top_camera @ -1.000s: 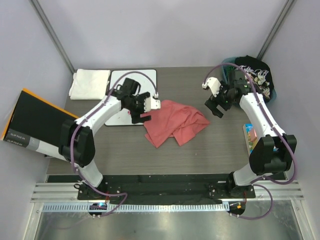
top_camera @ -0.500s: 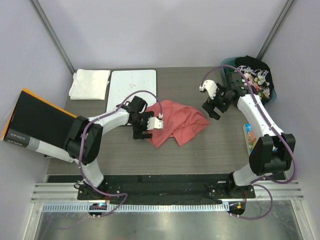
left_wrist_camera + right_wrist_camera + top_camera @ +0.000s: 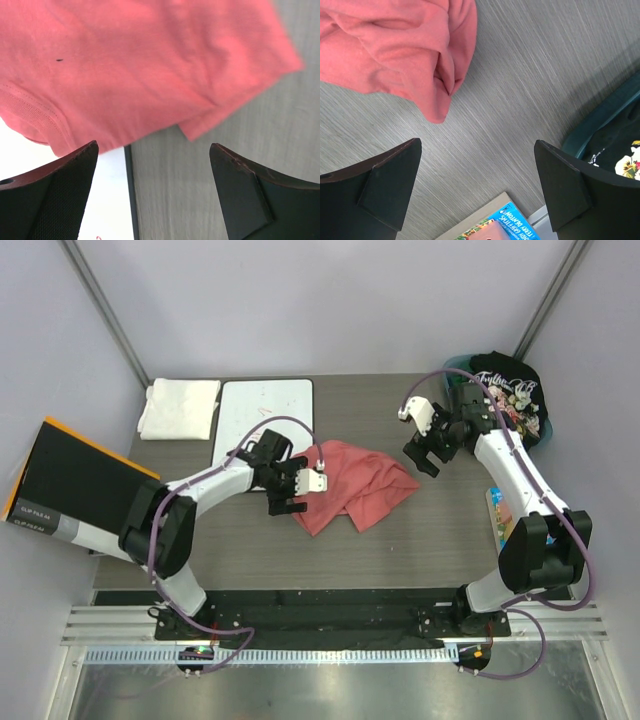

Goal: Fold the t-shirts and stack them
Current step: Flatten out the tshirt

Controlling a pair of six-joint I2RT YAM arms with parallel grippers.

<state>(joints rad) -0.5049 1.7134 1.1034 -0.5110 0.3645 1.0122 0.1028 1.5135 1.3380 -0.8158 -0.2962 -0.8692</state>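
A crumpled salmon-red t-shirt (image 3: 355, 485) lies mid-table. My left gripper (image 3: 291, 488) hovers open at its left edge; in the left wrist view the red cloth (image 3: 140, 70) fills the top and nothing is between the fingers (image 3: 50, 200). My right gripper (image 3: 422, 458) hangs open just right of the shirt's far corner, with the cloth (image 3: 395, 45) ahead of its empty jaws. A folded white t-shirt (image 3: 180, 407) rests at the far left. The black floral t-shirt (image 3: 510, 390) sits bunched in a teal basket (image 3: 602, 120).
A white whiteboard (image 3: 262, 418) lies beside the white shirt, its edge (image 3: 112, 200) under my left gripper. A colourful book (image 3: 497, 510) sits at the right table edge. A black and orange box (image 3: 70, 485) leans off the left side.
My left gripper has come off the whiteboard and moved nearer, to the red shirt's left edge. The right gripper drifted slightly left. Both stayed open.
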